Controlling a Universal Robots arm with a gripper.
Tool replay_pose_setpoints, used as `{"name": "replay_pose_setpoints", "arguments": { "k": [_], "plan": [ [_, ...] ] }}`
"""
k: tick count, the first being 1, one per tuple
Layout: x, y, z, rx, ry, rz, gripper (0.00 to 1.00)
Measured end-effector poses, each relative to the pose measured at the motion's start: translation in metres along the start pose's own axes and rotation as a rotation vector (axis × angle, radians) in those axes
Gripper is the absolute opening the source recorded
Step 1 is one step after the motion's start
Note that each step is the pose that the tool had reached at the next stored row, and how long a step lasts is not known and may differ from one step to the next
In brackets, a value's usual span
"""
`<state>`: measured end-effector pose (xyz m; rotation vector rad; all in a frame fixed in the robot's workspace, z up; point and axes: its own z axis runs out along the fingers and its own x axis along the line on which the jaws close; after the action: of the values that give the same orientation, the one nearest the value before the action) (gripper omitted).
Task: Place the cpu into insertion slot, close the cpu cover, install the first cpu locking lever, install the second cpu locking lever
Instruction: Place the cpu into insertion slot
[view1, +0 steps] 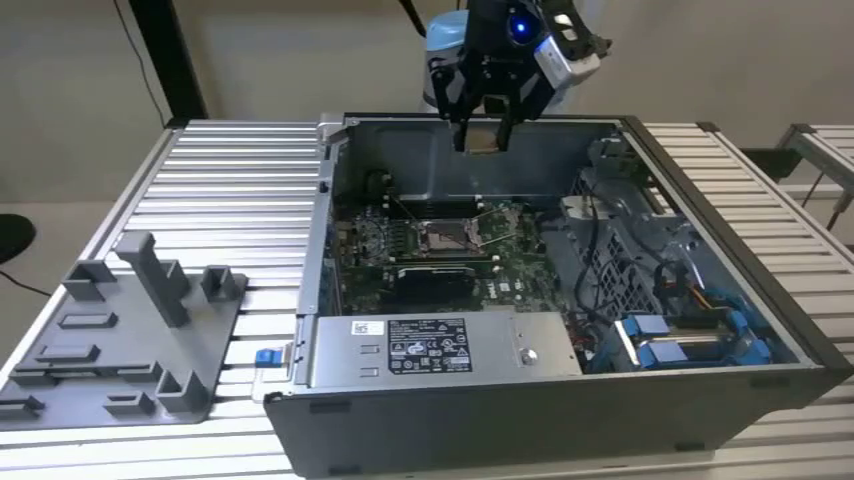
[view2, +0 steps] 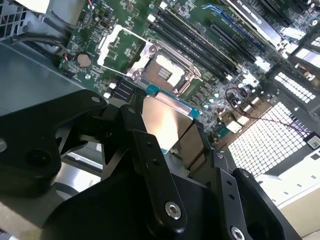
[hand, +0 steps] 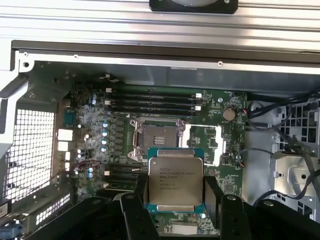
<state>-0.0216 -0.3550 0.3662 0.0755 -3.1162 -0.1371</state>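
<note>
My gripper (view1: 483, 128) hangs above the back of the open computer case (view1: 534, 400), shut on the cpu (view1: 483, 141). In the first wrist view the cpu (hand: 175, 181) lies flat between the two black fingers (hand: 137, 202) with its silver-grey top face showing. The second wrist view shows its tan underside (view2: 167, 122). The insertion slot (hand: 156, 137) sits uncovered on the green board, below and ahead of the chip and apart from it; it is also seen as the insertion slot (view1: 445, 236) (view2: 167, 71). The cpu cover (hand: 206, 145) (view2: 120, 47) lies flipped open beside the slot.
Long black memory slots (hand: 155, 102) run along one side of the socket. A labelled power supply box (view1: 427, 345) and blue drive brackets (view1: 667, 340) fill the case's near side. A grey fixture tray (view1: 120, 330) lies on the ribbed table (view1: 227, 180) at the exterior view's left.
</note>
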Motion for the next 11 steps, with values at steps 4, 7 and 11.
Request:
{"name": "replay_pose_setpoints", "arguments": {
  "k": [4,7,11],
  "plan": [
    [0.0001,0.0000,0.0002,-0.0001,-0.0003,0.005,0.00],
    [0.0002,0.0000,0.0006,-0.0003,-0.0016,0.019,0.00],
    [0.0004,-0.0001,0.0013,-0.0012,-0.0045,0.059,0.00]
  ]
}}
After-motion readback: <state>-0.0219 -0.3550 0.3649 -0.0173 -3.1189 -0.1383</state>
